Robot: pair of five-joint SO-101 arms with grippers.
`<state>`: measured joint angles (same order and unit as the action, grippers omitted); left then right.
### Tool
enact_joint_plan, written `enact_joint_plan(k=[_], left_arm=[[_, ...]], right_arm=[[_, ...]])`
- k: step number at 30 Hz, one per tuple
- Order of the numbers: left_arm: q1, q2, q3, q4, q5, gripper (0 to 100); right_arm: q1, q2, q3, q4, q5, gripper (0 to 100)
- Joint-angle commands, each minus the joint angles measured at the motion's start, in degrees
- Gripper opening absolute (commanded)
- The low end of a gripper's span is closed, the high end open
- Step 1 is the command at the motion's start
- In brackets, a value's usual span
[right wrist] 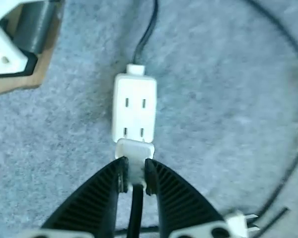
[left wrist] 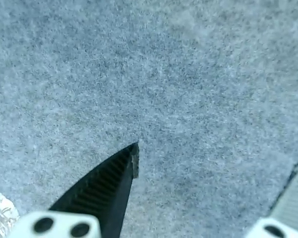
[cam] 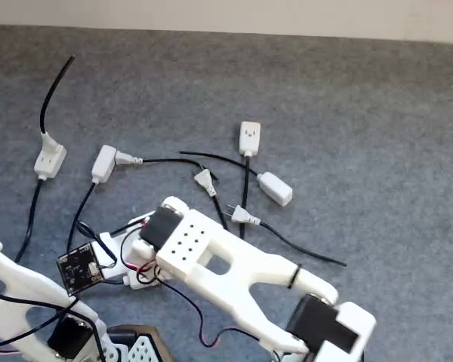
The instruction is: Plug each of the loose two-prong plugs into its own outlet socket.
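Right fingers: the right gripper is clamping the white plug at its neck, where its cord leaves it.
Key relation: the outlet socket is lying dead ahead of those fingers, at their 12 o'clock. Its long axis is running in line with the plug and cord.
Contact: the plug's front is touching the socket's near end. The prongs are hiding between the two bodies, so I cannot tell whether they are home.
Coming move, as I judge it: a straight push along that shared axis is looking right, with no twist.
Left fingers: the left gripper is hanging spread wide over bare carpet, gripping nothing.
Nearer arm: the right arm is the one at the work.
Loose plugs: in the high view, a second plug is lying at about 1 o'clock from that arm's wrist end, and a third plug at 3 o'clock.
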<state>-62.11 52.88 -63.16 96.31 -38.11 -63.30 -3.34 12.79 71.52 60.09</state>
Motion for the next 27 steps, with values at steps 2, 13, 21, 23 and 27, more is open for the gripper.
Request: enact_joint_plan(k=[2,13,21,23,27], left_arm=[[-0.92,-0.92,-2.15,0.09,-0.44,44],[-0.84,-0.84,-2.07,0.18,-0.44,44],[-0.48,-0.92,-2.15,0.44,-0.44,44],[-0.48,-0.92,-2.15,0.44,-0.44,44],[-0.48,-1.01,-2.15,0.44,-0.26,44]], right_arm=[[0.48,1.71,-3.47,-1.63,0.79,0.5],[0.48,2.07,-3.30,-1.98,0.70,0.5],[0.40,1.98,3.30,-7.69,0.26,0.5],[0.31,2.07,4.53,-8.48,-0.26,0.5],[0.40,2.07,6.46,-10.15,-0.88,0.5]])
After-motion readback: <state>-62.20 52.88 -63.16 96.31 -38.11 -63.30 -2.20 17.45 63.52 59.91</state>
